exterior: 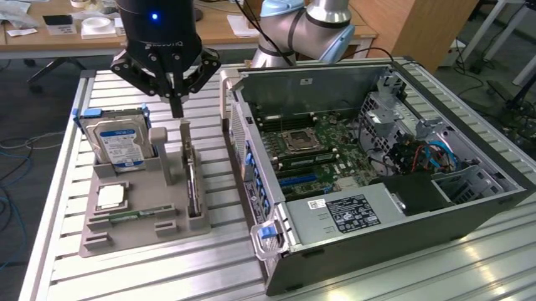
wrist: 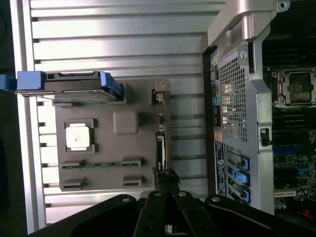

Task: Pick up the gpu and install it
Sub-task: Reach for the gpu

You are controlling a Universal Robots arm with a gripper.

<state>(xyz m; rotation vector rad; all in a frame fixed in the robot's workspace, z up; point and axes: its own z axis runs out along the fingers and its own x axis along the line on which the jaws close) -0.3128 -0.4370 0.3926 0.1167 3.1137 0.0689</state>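
Observation:
The gpu [exterior: 193, 188] stands on edge in a slot of the grey holder [exterior: 149, 191], its silver bracket end toward the arm. In the wrist view the gpu [wrist: 159, 143] shows edge-on as a thin dark strip along the holder's [wrist: 126, 148] side. My gripper [exterior: 177, 113] hangs above the card, away from its bracket end, fingers pressed together and pointing down. Seen from the wrist, the gripper [wrist: 168, 177] tips sit over the card's other end. I see nothing held between them.
On the holder also stand a silver hard drive [exterior: 122, 141] with a blue-white label, a processor chip [exterior: 110, 196] and a memory stick [exterior: 134, 215]. The open computer case [exterior: 377, 207] lies at the exterior view's right, motherboard [exterior: 327, 157] exposed. Everything rests on a slatted metal table [exterior: 167, 269].

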